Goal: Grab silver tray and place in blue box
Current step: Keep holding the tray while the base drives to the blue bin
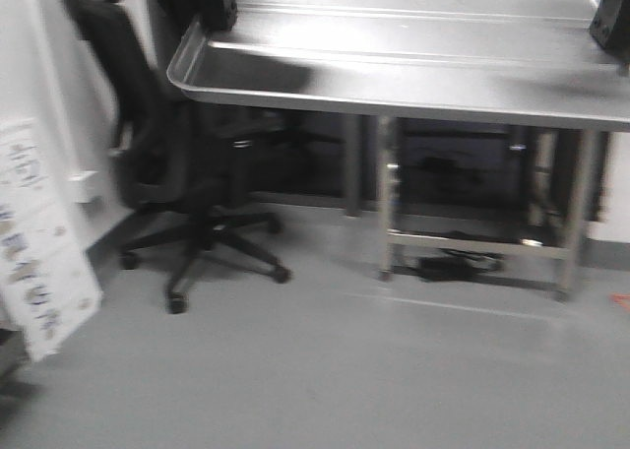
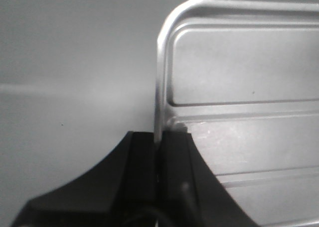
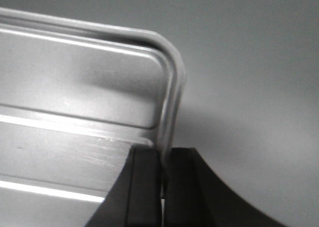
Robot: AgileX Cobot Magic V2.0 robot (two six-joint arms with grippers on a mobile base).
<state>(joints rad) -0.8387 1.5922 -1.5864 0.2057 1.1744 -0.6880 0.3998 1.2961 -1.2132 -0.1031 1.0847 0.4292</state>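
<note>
You've got the shiny rectangular silver metal tray [image 1: 413,65] up in the air, spanning the top of the front view. It is held level between both arms and rests on nothing. Its raised rim and rounded corners are clear, and long parallel ridges run along its floor.

Your left black gripper [image 2: 158,137] has its two fingers pinched together on the tray's left short rim, just below a rounded corner. The rim's thin edge sits right between the pads. Your right black gripper [image 3: 163,155] does the same on the opposite short rim, also just below a rounded corner, clamped tight on the metal edge. Both wrist views show only plain grey behind the tray.

Below the tray in the front view:
- The grey smooth floor [image 1: 345,370].
- A black swivel office chair [image 1: 177,173] on castors, at the left.
- A steel-legged stand [image 1: 472,223] with a low shelf, right of the chair and against the back wall.
- A white printed board [image 1: 39,242], leaning at the far left edge.

The front view is motion-blurred, so the board's text can't be read.
</note>
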